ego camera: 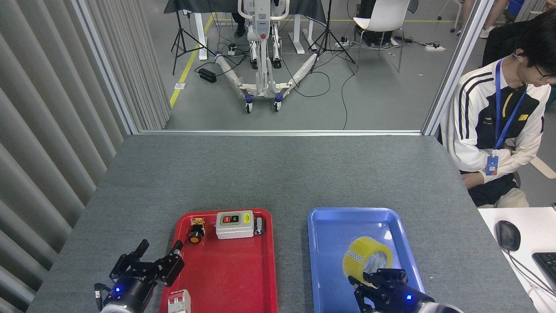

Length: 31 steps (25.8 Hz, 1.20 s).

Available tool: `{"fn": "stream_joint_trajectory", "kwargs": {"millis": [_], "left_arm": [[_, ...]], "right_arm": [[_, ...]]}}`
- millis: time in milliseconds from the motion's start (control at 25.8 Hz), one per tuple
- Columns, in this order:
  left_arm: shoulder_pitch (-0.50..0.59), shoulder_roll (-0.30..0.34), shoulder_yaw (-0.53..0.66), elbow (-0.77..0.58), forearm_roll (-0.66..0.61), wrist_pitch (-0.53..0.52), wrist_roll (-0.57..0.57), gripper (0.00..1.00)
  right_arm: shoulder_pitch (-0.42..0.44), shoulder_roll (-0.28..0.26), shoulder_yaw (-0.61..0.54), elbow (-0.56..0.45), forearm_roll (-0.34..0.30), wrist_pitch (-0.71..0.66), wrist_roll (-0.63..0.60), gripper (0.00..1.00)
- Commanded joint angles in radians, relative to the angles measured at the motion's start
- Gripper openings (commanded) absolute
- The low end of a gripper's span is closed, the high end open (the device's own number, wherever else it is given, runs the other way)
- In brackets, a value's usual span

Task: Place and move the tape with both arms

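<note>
Tape (366, 259) in blue tray (323, 256) — gripped.

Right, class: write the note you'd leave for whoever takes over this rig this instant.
Left gripper: open, empty, at the red tray's left edge.
Right gripper: jaws shut on the tape, over the blue tray.
Done: tape is at the blue tray, in the right gripper alone.
Left: set it down in the tray and let go; whether it touches the tray floor can't be told.
</note>
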Motion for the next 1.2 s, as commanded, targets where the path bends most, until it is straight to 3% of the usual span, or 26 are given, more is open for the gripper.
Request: {"fn": "stream_joint_trajectory", "kwargs": {"millis": [0, 116, 155, 233, 271, 465, 581, 698, 814, 930, 1047, 1163], "left_arm": [[0.021, -0.002, -0.070, -0.028, -0.027, 0.190, 0.019, 0.99], [0.021, -0.001, -0.122, -0.065, -0.025, 0.236, 0.018, 0.99], [0.024, -0.002, -0.128, -0.083, -0.025, 0.236, 0.018, 0.99], [0.046, -0.002, -0.150, -0.137, -0.025, 0.236, 0.018, 0.99], [0.054, -0.001, -0.159, -0.158, -0.024, 0.234, 0.019, 0.99], [0.116, -0.001, -0.171, -0.275, -0.027, 0.211, 0.022, 0.99], [0.130, 0.012, -0.173, -0.283, -0.018, 0.222, 0.024, 0.99], [0.172, 0.067, -0.177, -0.301, 0.005, 0.208, 0.054, 0.99], [0.231, 0.078, -0.251, -0.327, 0.002, 0.240, 0.145, 0.99], [0.250, 0.093, -0.343, -0.327, -0.005, 0.363, 0.261, 0.99], [0.245, 0.091, -0.358, -0.332, -0.007, 0.377, 0.186, 0.99], [0.236, 0.114, -0.363, -0.336, 0.001, 0.388, 0.137, 0.99]], "right_arm": [[-0.038, 0.000, -0.002, -0.011, -0.036, 0.080, 0.184, 0.00], [-0.068, -0.003, 0.006, -0.018, -0.036, 0.123, 0.269, 0.00], [-0.076, -0.005, 0.007, -0.018, -0.034, 0.128, 0.276, 0.13], [-0.078, -0.008, 0.007, -0.018, -0.031, 0.128, 0.276, 0.64], [-0.078, -0.008, 0.007, -0.018, -0.033, 0.128, 0.273, 0.99], [-0.068, -0.006, 0.006, -0.019, -0.033, 0.117, 0.257, 1.00], [-0.053, -0.026, -0.008, -0.027, -0.034, 0.120, 0.161, 1.00], [-0.015, -0.031, -0.057, -0.030, -0.033, 0.125, -0.010, 1.00], [0.008, -0.029, -0.096, -0.028, -0.033, 0.142, -0.231, 1.00], [0.051, -0.009, -0.122, -0.027, -0.027, 0.200, -0.485, 1.00], [0.077, 0.028, -0.111, -0.025, -0.008, 0.382, -0.668, 1.00], [0.091, 0.054, -0.067, -0.022, 0.018, 0.573, -0.748, 1.00]]}}
